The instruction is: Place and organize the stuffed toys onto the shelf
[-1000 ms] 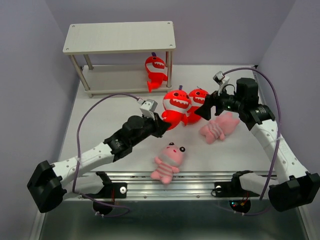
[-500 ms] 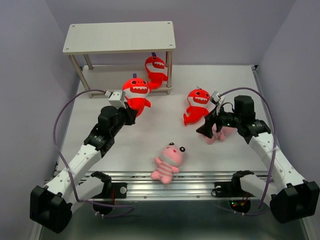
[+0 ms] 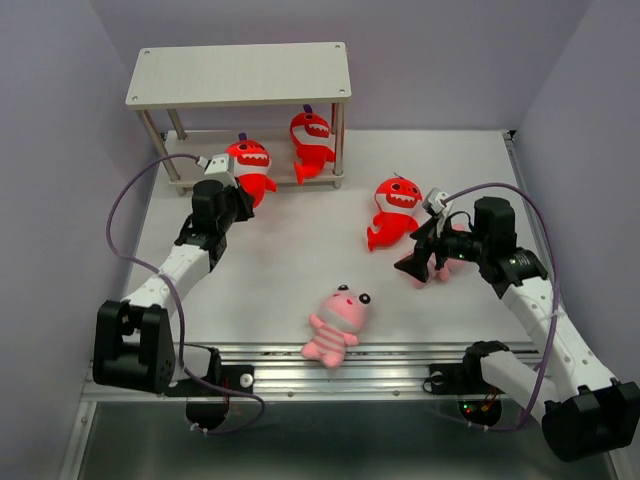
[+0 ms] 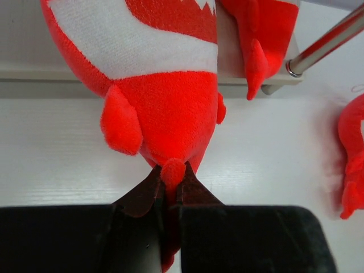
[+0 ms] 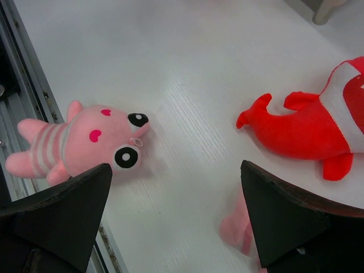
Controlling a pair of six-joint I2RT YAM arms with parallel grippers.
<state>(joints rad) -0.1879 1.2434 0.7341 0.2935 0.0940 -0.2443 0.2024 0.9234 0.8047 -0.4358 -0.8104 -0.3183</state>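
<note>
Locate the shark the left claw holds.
Top view, back left: the held shark is at the shelf's lower tier, left of another shark, tail in the left claw.

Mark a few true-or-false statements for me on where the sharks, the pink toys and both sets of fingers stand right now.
1. The left fingers are shut on the tail of a red shark. True.
2. A toy sits on the shelf's top board. False: the only toy resting on the shelf is a second shark, on the lower board.
3. The right fingers grip a pink toy. False: they stand wide open above the table, holding nothing.
4. A third shark lies on the table. True.
5. The pink toy at the near edge and the other pink toy both lie on the table. True.
</note>
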